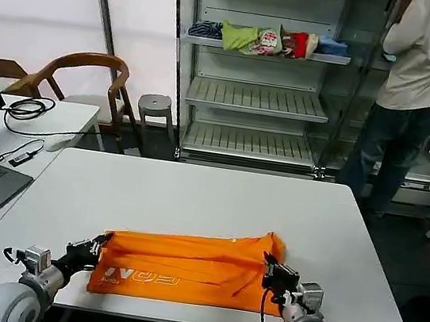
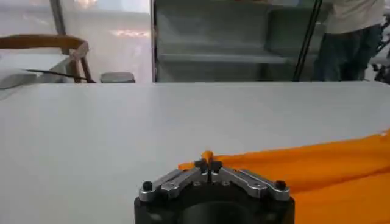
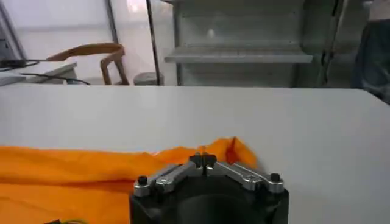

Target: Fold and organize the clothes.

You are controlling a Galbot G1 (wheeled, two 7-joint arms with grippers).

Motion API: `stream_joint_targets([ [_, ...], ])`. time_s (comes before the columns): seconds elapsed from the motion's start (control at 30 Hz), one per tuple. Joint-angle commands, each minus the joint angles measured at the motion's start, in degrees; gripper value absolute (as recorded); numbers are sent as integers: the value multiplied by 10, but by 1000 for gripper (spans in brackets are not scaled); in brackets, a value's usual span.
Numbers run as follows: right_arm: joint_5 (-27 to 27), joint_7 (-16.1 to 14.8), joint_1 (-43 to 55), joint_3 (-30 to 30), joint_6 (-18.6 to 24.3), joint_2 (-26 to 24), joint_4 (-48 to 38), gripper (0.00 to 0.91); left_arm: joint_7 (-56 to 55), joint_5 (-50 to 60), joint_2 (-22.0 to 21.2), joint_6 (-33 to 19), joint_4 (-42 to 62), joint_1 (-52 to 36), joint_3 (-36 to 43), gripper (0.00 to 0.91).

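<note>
The left gripper (image 1: 99, 246) sat low at the near left of the white table (image 1: 194, 198), its 2 fingers pinched together on the left edge of the orange T-shirt (image 1: 184, 269); from its own wrist camera a small tuft of orange cloth poked up between the closed tips of the left gripper (image 2: 208, 163). The right gripper (image 1: 268, 270) did the same at the shirt's right end, and from the right wrist camera the fingers met on a peaked fold of fabric (image 3: 204, 161). So both claws were clamped on cloth, 1 at each end. Between them the shirt lay along the near edge of the table as a long band, apparently already doubled over, with pale lettering showing near its left front corner and a raised point at the far right. It looked light and very soft to me, the sort of fabric that sags and wrinkles wherever it is not held, so I judged that a pinch at 2 matching corners was the right hold, with both arms moving together to keep the edge taut. A pinch on so little cloth might slip if it were pulled hard. Well behind the table stood a shelf unit (image 1: 256, 95) with small bundled garments (image 1: 264, 40) on it.
</note>
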Motion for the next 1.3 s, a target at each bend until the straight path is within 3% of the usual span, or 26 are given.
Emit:
stream_joint_targets([
  [0.03, -1, 2, -9, 2, 1, 2, -1, 0, 0, 0, 1, 14, -1, 4, 4, 30],
  [0.37, -10, 0, -15, 4, 8, 5, -14, 0, -3, 8, 5, 37, -4, 4, 6, 60],
  [0.4, -11, 0, -17, 4, 8, 6, -15, 0, -2, 16, 5, 36, -2, 4, 8, 373],
  [0.43, -12, 0, -17, 3, 9, 7, -15, 0, -1, 22, 4, 36, -1, 3, 9, 907],
  [0.47, -18, 2, -18, 1, 11, 8, -19, 0, -1, 27, 4, 37, 1, 1, 10, 907],
  [0.53, -21, 3, -21, -1, 11, 8, -20, 907, -1, 29, 2, 37, 0, -2, 11, 907],
  [0.83, -17, 5, -46, 10, -1, 3, 15, 907, -20, 18, 2, 39, -25, -5, -7, 907],
  [1.3, -23, -18, -98, 118, 8, -11, 77, 907, -190, 3, -19, 17, -103, 47, 38, 907],
])
